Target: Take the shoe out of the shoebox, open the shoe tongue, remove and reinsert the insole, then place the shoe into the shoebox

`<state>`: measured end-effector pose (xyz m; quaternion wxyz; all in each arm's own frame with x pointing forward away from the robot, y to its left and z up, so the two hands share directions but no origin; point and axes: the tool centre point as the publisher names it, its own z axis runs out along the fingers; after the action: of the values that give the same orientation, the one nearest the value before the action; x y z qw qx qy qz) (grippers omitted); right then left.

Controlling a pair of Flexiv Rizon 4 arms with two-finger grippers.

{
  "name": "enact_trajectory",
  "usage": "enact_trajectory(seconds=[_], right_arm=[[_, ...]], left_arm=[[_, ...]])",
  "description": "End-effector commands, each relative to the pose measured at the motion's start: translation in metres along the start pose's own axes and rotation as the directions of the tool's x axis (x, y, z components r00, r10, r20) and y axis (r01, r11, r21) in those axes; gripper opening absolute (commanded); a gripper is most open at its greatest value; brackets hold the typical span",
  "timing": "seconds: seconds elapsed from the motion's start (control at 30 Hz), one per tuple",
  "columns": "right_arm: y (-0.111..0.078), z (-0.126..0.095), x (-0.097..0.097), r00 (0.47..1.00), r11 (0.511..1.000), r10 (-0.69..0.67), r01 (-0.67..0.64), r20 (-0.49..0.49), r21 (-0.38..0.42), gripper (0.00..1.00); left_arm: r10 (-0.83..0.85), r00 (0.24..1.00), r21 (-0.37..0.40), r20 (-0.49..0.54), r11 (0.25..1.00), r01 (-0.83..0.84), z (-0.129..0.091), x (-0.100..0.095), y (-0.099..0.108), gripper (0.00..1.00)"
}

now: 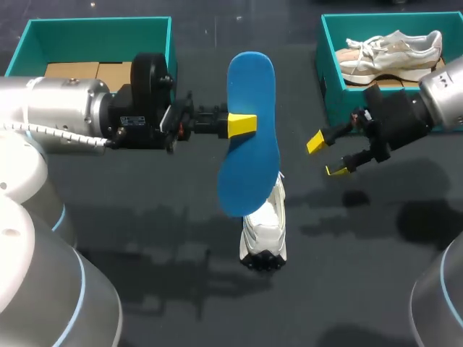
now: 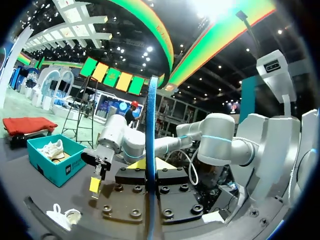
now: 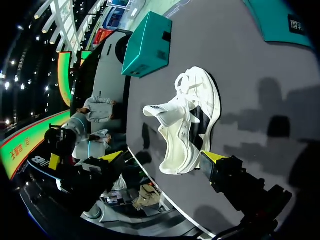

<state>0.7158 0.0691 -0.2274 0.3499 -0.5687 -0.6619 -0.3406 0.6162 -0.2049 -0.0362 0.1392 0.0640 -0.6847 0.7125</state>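
Your left gripper (image 1: 242, 124) reaches in from the left and is pinching the blue insole (image 1: 249, 173) at about mid-length. One yellow tip lies flat on the insole's upper face. In the left wrist view the insole stands edge-on between the two fingers. It is held above the table (image 1: 145, 238) with its long axis running far to near, and its near end hangs over the white shoe (image 1: 265, 228).

That shoe sits on the dark table surface near the middle, well apart from both boxes, and its far part is hidden under the insole. From the right wrist view you can see its tongue pulled up and its opening facing upward.

Your right gripper (image 1: 327, 156) hangs to the right of the insole with its fingers spread and nothing between them, touching neither the insole nor the shoe.

The table is a dark, matte sheet, and soft shadows of the arms fall across its near half. At its far left corner stands the left box (image 1: 94, 22), teal, with cardboard (image 1: 87, 71) inside. At the far right stands the right box (image 1: 327, 65), also teal, and a second shoe (image 1: 391, 50) lies on its side in it.
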Motion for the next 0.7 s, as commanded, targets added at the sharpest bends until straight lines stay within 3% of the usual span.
enact_trajectory(seconds=[0.03, 0.3, 0.4, 0.7], right_arm=[[0.003, -0.009, 0.002, 0.998, 1.000, -0.011, 0.011, -0.062, -0.007, 1.00], [0.011, -0.017, 0.018, 0.992, 1.000, -0.025, 0.024, -0.127, -0.011, 1.00], [0.015, -0.018, 0.020, 0.986, 0.999, -0.031, 0.028, -0.166, -0.016, 1.00], [0.017, -0.018, 0.020, 0.988, 1.000, -0.019, 0.017, -0.156, -0.017, 1.00]], left_arm=[[0.198, 0.980, -0.013, 0.002, 0.980, -0.198, 0.003, -0.011, 0.001, 0.00], [0.534, 0.845, -0.042, -0.018, 0.844, -0.535, -0.004, -0.040, -0.006, 0.00], [0.661, 0.749, -0.126, -0.047, 0.740, -0.661, -0.007, -0.048, -0.003, 0.00], [0.661, 0.749, -0.126, -0.047, 0.740, -0.661, -0.007, -0.048, -0.003, 0.00]])
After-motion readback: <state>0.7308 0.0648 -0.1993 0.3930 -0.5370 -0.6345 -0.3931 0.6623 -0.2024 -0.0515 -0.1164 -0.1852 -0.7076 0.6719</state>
